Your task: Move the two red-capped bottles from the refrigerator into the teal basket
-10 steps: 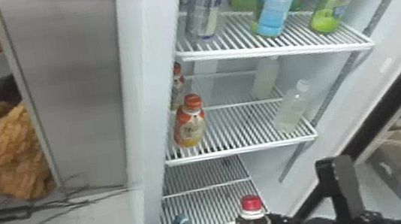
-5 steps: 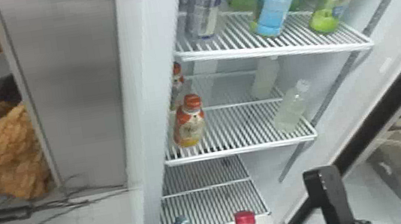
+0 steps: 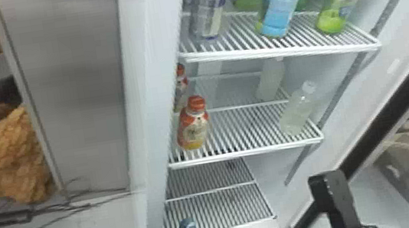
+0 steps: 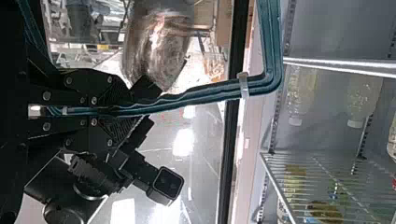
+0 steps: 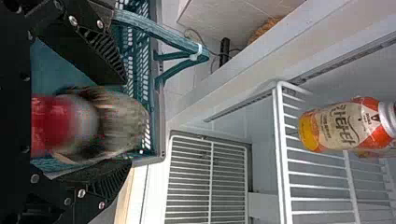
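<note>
Red-capped bottle — between parted fingers of the right gripper — near teal basket.

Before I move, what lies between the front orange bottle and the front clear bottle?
Nothing stands between the orange bottle and the clear bottle: that stretch of shelf is bare wire in the head view.

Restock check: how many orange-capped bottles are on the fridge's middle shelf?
2. One bottle stands at the shelf's front left; the second bottle is behind it, partly covered by the fridge's left side. More may be hidden there.
</note>
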Motion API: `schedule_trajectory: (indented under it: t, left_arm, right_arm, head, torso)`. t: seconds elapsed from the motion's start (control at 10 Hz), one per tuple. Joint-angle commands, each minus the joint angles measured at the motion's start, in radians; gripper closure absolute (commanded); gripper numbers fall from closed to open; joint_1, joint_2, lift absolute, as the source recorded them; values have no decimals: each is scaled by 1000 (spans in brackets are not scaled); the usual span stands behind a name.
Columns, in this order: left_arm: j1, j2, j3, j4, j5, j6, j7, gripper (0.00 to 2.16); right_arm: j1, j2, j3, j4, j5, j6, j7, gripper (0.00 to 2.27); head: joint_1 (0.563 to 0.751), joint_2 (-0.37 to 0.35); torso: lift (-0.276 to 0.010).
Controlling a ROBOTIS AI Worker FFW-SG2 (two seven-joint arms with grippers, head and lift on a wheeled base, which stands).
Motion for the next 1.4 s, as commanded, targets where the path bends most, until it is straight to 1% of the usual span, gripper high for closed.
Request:
schedule_trajectory:
  t: [0.0,0.4,0.5,0.6,0.8,0.9,1.3]
  left_arm:
    - [0,0,-1,0,0,0,0,1085]
    - [0,0,-3,0,0,-2,0,1085]
    - [0,0,-3,0,0,-2,0,1085]
    - [0,0,-3,0,0,-2,0,1085]
    - [0,0,-3,0,0,-2,0,1085]
    - [0,0,-5,0,0,-2,0,1085]
    - [-2,0,-13,0,0,-5,0,1085]
  right_arm:
    - [0,1,-6,6,4,-8,-1,323]
    - [-3,6,-22,9,22,-35,-1,323]
    - [0,8,-24,9,36,-69,1,323]
    - [7,9,-24,9,68,-150,1,323]
    - [32,17,-22,36,112,-393,4,323]
    - [44,23,-20,60,114,-521,4,323]
    - [59,37,16,222,132,-1036,4,320]
  head:
    - [695,-350]
    - [695,-350]
    - [695,-350]
    - [695,-350]
    - [695,-350]
    - [695,-350]
    - [695,-350]
  torso:
    - [-228]
    - [-228]
    - [-228]
    - [-228]
    - [-228]
    - [-228]
    - [-228]
